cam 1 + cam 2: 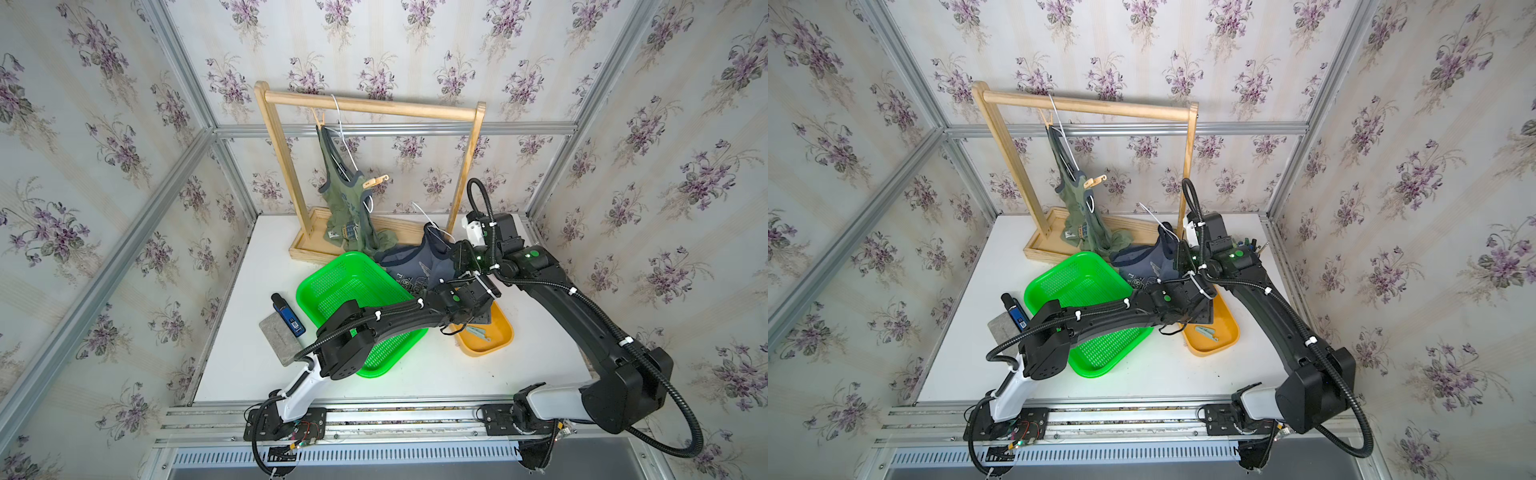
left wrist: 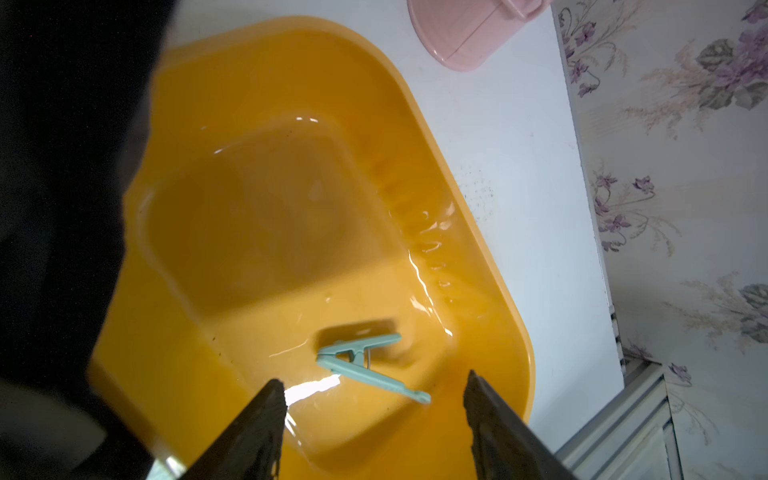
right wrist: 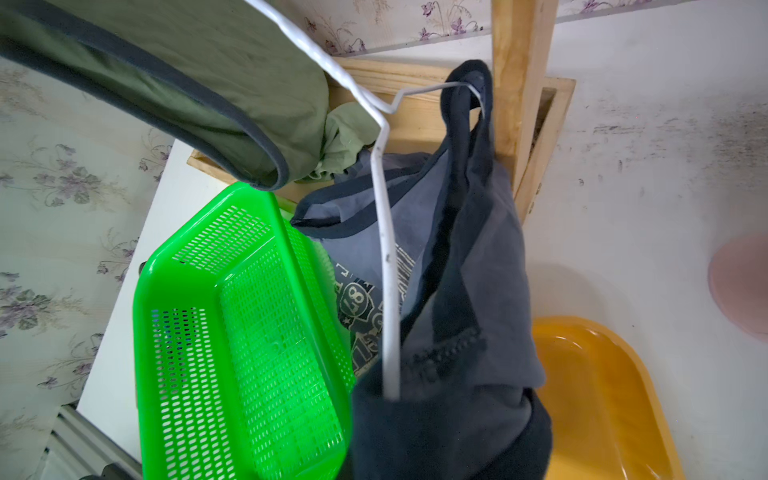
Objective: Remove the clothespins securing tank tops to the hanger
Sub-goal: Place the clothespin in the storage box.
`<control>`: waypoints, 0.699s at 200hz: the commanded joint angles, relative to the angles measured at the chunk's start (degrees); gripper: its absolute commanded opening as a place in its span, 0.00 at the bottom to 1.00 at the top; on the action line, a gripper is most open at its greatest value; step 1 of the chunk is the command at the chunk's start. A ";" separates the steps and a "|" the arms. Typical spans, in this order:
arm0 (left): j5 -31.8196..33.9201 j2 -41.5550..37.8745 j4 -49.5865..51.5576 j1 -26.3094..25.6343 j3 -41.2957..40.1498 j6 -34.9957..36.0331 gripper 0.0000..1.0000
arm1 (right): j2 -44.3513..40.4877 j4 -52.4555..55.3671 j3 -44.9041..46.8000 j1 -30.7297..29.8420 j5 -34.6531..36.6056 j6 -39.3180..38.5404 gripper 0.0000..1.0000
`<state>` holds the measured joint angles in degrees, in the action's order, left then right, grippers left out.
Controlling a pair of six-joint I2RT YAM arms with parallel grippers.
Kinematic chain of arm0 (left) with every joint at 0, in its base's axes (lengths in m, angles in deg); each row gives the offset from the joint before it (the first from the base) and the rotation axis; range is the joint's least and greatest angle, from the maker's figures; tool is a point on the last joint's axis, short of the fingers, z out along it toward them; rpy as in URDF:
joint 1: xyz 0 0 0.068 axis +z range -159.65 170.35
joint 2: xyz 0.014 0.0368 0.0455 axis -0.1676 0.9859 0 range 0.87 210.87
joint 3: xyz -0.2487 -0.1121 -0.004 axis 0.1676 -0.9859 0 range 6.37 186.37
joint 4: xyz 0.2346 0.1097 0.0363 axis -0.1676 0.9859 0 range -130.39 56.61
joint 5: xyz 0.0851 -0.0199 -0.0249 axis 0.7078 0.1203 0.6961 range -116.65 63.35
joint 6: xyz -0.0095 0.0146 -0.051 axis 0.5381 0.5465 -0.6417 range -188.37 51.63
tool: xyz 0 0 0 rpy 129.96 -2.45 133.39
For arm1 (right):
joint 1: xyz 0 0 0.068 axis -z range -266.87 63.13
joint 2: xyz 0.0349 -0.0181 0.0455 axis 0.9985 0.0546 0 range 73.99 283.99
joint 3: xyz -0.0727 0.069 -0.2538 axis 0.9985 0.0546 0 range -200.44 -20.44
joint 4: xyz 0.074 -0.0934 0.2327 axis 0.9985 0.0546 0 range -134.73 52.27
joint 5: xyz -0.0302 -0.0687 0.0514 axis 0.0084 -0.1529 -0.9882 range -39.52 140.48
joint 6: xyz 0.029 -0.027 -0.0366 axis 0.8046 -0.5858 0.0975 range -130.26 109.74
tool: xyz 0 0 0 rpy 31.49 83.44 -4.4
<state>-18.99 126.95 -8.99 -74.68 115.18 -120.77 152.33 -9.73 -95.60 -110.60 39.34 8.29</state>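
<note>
Drop judged done: grey-green plastic clothespin (image 2: 357, 359) is seen lying in orange plastic tray (image 2: 270, 208) under wide-spread left gripper (image 2: 376, 380); navy printed tank top (image 1: 415, 266) is pinched by right gripper (image 1: 455, 253); tan wooden clothespins (image 1: 376, 181) on olive tank top (image 1: 340, 195) are wanted next.

Pinning the olive green tank top (image 1: 345, 195) to a white wire hanger (image 1: 338, 120) on the wooden rack (image 1: 368, 104) with two tan clothespins, one high by the rail (image 1: 319, 120), one jutting out lower down (image 1: 376, 181). Draping the navy tank top (image 1: 415, 266) between the green basket (image 1: 353, 286) and the right arm (image 1: 552, 286), jaws buried at its shoulder. Stretching the left arm (image 1: 395, 316) across the basket, jaws hiding under the wrist above the orange tray (image 1: 498, 338). Cradling a grey-green clothespin (image 1: 478, 332) in that tray. Resting a blue-and-black device (image 1: 286, 316) against a grey pad (image 1: 279, 338) on the bench (image 1: 257, 374).
</note>
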 commanded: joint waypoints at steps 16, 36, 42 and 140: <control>-9.03 -6.28 1.25 -0.98 -4.97 6.15 0.71 | -1.70 -7.48 0.14 -0.97 -8.99 5.39 0.00; -10.66 -10.09 2.18 -1.05 -6.43 7.41 0.71 | -2.52 -8.14 1.09 -0.97 -9.53 5.99 0.00; -10.94 -11.15 2.72 -1.00 -6.60 7.92 0.71 | -2.81 -8.57 1.51 -1.00 -9.76 6.18 0.00; -15.91 -21.55 12.02 -1.12 -5.50 14.26 0.79 | -6.71 -10.13 4.15 -1.01 -12.17 8.30 0.00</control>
<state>-34.25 107.34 9.48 -75.30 109.37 -110.83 145.38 -23.28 -91.80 -111.71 25.14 15.52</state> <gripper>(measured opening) 0.732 0.050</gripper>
